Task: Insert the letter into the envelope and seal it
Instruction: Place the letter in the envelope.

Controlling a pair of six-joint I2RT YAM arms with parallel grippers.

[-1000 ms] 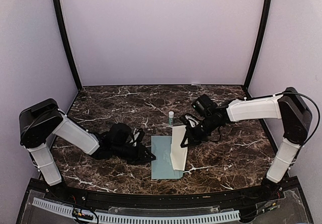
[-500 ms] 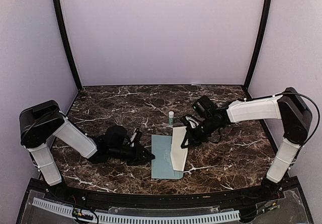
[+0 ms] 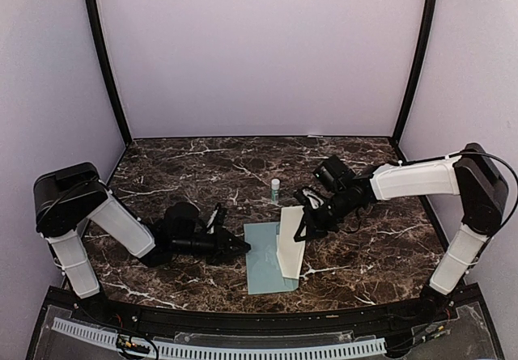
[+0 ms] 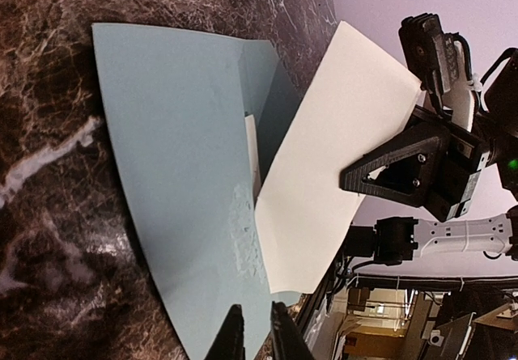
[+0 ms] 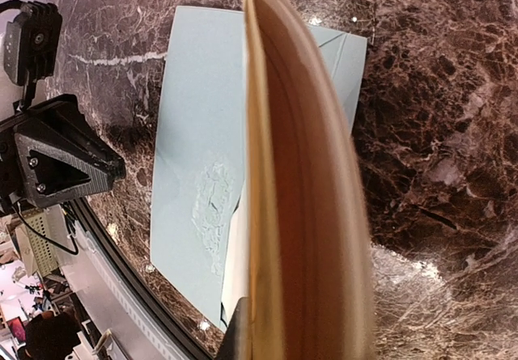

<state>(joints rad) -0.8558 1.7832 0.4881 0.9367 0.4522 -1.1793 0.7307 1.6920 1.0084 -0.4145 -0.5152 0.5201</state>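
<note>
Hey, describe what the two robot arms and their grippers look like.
Both the left arm and the right arm have white tubular links with bulky black joint housings. The left gripper and right gripper are black, with angular, triangular-framed fingers. A thin black cable loops around the right arm's outer joint.

We are looking at two matching arms. The left arm (image 3: 121, 224), at the lower left of the overhead frame, and the right arm (image 3: 409, 180), at the right, are each wearing smooth white shells between bulky black joint blocks. A thin black cable (image 3: 506, 166) is looping off the right shoulder. In the left wrist view, the right gripper (image 4: 350, 184) is showing a black triangular bracket dotted with small screws.
</note>
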